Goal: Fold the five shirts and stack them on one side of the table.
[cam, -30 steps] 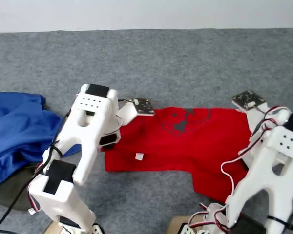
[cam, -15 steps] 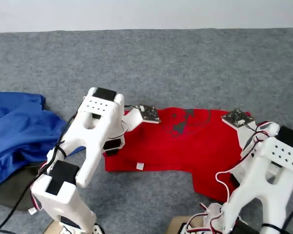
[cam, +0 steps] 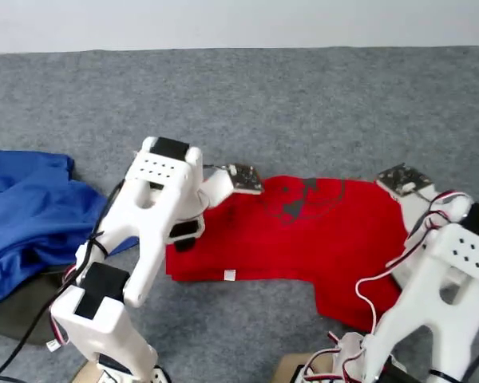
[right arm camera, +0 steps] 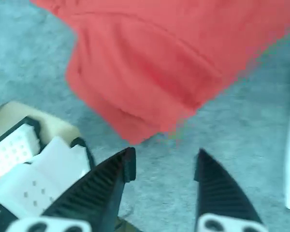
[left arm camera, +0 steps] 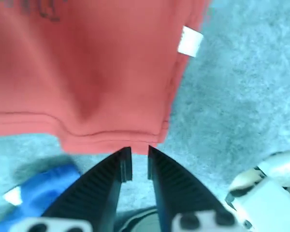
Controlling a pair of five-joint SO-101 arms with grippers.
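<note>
Several shirts — red shirt point(cam: 303, 231) flat, blue shirt point(cam: 24, 211) crumpled nr it.

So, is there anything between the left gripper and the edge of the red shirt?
Nothing visible. In the left wrist view the left gripper sits right at the hem of the red shirt, and no grey table cover shows between them.
</note>
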